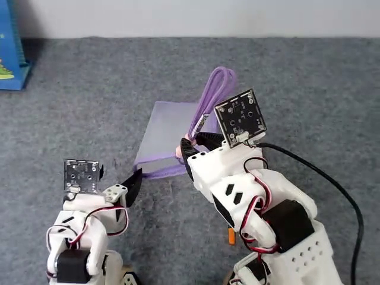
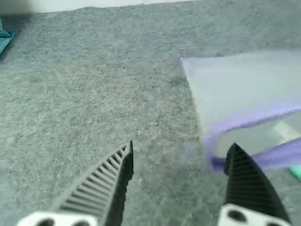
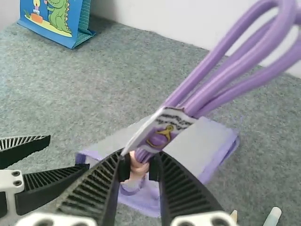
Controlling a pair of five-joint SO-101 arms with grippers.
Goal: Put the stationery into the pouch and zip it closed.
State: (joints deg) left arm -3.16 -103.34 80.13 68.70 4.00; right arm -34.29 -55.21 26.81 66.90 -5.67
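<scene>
Where the high view looks down on both arms, the right gripper (image 1: 187,148) sits over the near right part of the pouch (image 1: 169,127), and the purple loops (image 1: 215,89) rise from it, leaning far and right. The right wrist view shows what that view hides. The jaws are clamped on the pinkish lower end of the purple loops (image 3: 225,61), just under a paper label (image 3: 162,129). The label carries a small purple figure, and its writing is too small to read.

The lavender pouch is over the middle of the grey mat (image 1: 309,77), its near edge held up. The left gripper (image 1: 130,184) is at the pouch's near left corner. In the left wrist view its jaws (image 2: 182,148) stand wide apart, and one finger overlaps that corner of the pouch (image 2: 244,89); I cannot tell whether they touch. Pale and teal shapes show through the pouch there, too blurred to name.

A blue bag (image 3: 56,21) stands at the far left, printed with a green dinosaur and a candle.
</scene>
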